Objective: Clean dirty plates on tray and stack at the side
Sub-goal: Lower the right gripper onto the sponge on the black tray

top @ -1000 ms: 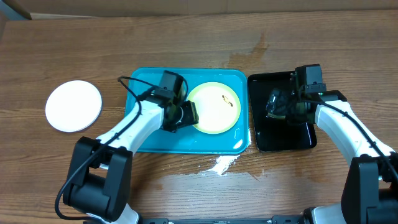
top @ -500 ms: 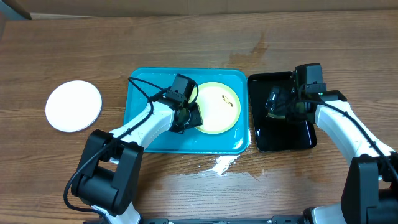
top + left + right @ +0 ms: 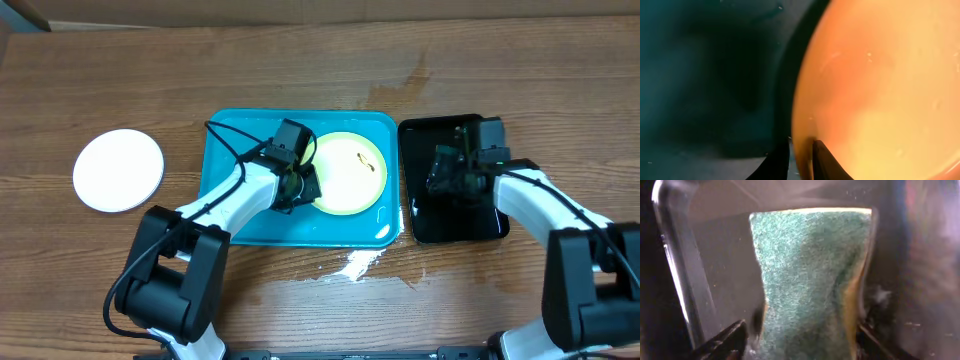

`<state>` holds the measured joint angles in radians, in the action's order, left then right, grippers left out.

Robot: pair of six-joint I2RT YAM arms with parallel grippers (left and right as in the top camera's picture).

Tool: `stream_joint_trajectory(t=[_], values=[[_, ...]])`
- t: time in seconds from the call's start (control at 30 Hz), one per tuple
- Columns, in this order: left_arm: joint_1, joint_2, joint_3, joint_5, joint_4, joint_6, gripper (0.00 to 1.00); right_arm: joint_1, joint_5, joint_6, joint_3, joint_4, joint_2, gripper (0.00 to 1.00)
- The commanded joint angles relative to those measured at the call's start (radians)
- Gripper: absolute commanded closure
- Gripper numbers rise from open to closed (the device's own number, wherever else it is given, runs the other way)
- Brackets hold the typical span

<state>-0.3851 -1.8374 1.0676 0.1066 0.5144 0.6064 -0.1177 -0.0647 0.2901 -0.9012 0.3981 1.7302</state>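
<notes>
Overhead: the left gripper [image 3: 303, 186] meets the yellow-green plate [image 3: 352, 168] at its left edge on the turquoise tray [image 3: 235, 225], probably to steady it. 1 white plate [image 3: 118, 170] lies well apart.

Left wrist: narrow fingers pinch the plate's rim.

Right wrist: the right gripper [image 3: 800, 332] is closing around a green sponge [image 3: 810, 270], likely readying to scrub.

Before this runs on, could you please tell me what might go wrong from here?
The left tool grips only the rim of the yellow-green plate; it may slip and drop onto the turquoise tray when lifted.
The right tool is closing on the sponge in the black tray; pulling out could tip it.
Spilled water on the table in front could spread.
</notes>
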Motion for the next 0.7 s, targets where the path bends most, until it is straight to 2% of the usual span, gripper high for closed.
stream_joint_trajectory(t=[0.0, 0.13, 0.27, 0.33, 0.47, 0.53, 0.57, 0.63, 0.67], values=[[0.035, 0.001, -0.003, -0.040, 0.009, -0.098, 0.80, -0.031, 0.043, -0.002, 0.005, -0.001, 0.035, 0.39], [0.048, 0.007, -0.002, -0.071, 0.012, -0.184, 0.79, -0.035, 0.083, 0.002, 0.004, 0.011, 0.039, 0.51], [0.056, 0.007, -0.002, -0.146, 0.034, -0.194, 0.76, -0.035, 0.082, 0.002, 0.000, 0.011, 0.039, 0.64], [0.058, 0.007, -0.002, -0.151, 0.035, -0.215, 0.76, -0.035, 0.083, 0.001, -0.010, 0.018, 0.039, 0.77], [0.058, 0.007, -0.002, -0.152, 0.034, -0.229, 0.74, -0.035, 0.083, 0.001, -0.049, 0.059, 0.037, 0.96], [0.058, 0.007, -0.002, -0.153, 0.034, -0.230, 0.73, -0.035, 0.083, 0.001, -0.069, 0.089, 0.037, 0.96], [0.058, 0.007, -0.002, -0.158, 0.034, -0.229, 0.73, -0.035, 0.082, 0.001, -0.073, 0.098, 0.037, 0.89], [0.058, 0.007, -0.003, -0.162, 0.035, -0.229, 0.71, -0.035, 0.082, 0.001, -0.076, 0.100, 0.037, 0.47], [0.058, 0.007, -0.003, -0.162, 0.035, -0.229, 0.70, -0.035, 0.082, -0.001, -0.076, 0.090, 0.037, 0.38]])
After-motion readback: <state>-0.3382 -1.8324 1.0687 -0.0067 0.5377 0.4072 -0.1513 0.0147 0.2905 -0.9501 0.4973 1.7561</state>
